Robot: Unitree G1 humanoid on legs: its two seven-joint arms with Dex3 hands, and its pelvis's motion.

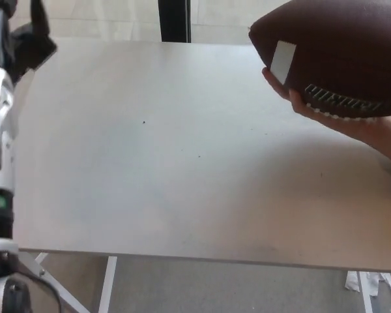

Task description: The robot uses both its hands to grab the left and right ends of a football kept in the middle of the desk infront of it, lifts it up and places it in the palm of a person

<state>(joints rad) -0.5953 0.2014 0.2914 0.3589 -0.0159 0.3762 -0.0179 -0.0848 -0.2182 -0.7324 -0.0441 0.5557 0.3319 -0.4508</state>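
Football (335, 55) sits in a person's hand (332, 117) at upper right, raised over the surface (182, 169), laces facing down toward the palm. No robot part touches it. Left hand (26, 42) shows at the top left corner, dark fingers only partly in frame, can't tell if spread or closed. Right hand is out of view. Handover looks done. Remaining step is clearing away: keep both arms wide of the ball, pull back to the sides, avoid sweeping across the surface toward the person's arm.
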